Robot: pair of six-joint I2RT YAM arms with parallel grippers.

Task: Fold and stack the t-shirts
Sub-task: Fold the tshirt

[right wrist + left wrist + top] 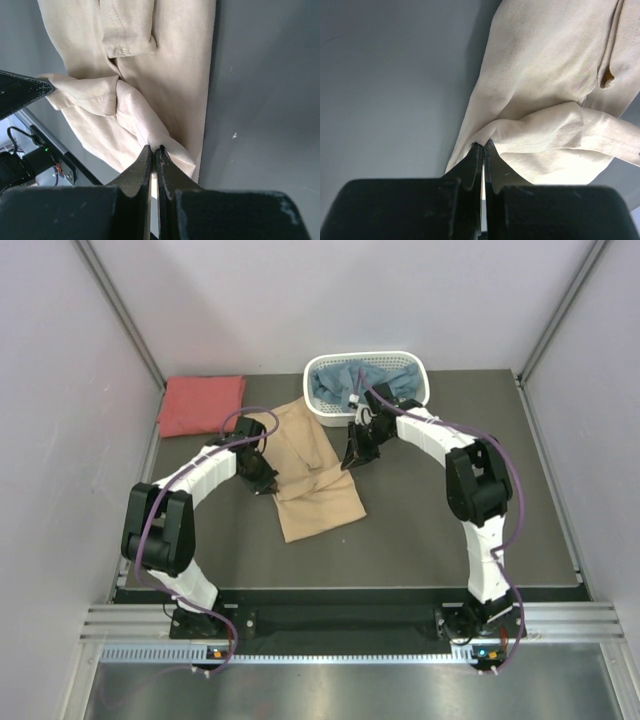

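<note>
A tan t-shirt point(315, 485) lies partly folded in the middle of the dark table. My left gripper point(266, 480) is at its left edge, shut on a pinch of the tan cloth point(530, 130). My right gripper point(352, 458) is at its right edge, also shut on a fold of the tan t-shirt point(145, 125). Both hold the cloth a little off the table. A coral-red t-shirt point(200, 405) lies folded at the back left. A dusty blue t-shirt point(345, 385) sits crumpled inside the basket.
The white lattice basket point(415, 365) stands at the back centre, just behind my right arm. Grey walls close the table on the left, right and back. Bare dark table point(440, 540) lies in front of the tan shirt.
</note>
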